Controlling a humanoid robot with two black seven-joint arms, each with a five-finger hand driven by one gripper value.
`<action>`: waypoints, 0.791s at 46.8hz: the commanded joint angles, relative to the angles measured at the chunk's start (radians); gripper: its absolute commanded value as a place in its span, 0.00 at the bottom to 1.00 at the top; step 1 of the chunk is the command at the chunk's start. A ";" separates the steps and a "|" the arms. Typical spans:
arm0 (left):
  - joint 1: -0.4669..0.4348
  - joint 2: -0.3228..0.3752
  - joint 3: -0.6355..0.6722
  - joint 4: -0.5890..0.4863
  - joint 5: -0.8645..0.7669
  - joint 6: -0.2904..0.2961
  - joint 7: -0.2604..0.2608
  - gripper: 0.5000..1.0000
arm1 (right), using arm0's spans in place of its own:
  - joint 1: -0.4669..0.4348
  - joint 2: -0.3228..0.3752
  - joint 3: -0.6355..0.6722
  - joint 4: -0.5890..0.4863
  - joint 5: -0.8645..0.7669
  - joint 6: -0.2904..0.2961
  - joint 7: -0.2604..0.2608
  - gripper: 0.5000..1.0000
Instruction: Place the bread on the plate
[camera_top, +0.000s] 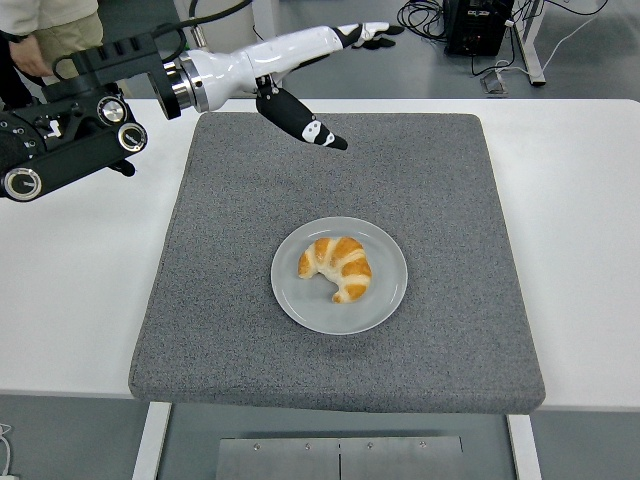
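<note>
One left hand (300, 70) hangs high over the far edge of the grey mat (200, 300), fingers spread and holding nothing. Well below and slightly right of it, the bread (337, 266) lies on the plate (388, 290), clear of the hand.

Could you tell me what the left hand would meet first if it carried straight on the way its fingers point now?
Probably nothing on the table. The left hand, open and empty, points up and right past the gray mat's far edge, away from the croissant on the plate. The floor cables lie that way, but depth is unclear.
</note>
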 joint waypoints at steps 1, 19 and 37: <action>-0.004 0.004 -0.010 0.007 -0.051 0.000 0.003 0.95 | 0.000 0.000 0.000 0.000 0.000 0.000 0.000 1.00; -0.005 0.019 -0.061 0.073 -0.211 0.006 0.037 0.95 | 0.000 0.000 0.000 0.000 0.000 0.000 0.000 1.00; 0.005 -0.063 -0.065 0.366 -0.566 0.000 0.060 0.95 | 0.000 0.000 0.000 0.000 0.000 0.000 0.000 1.00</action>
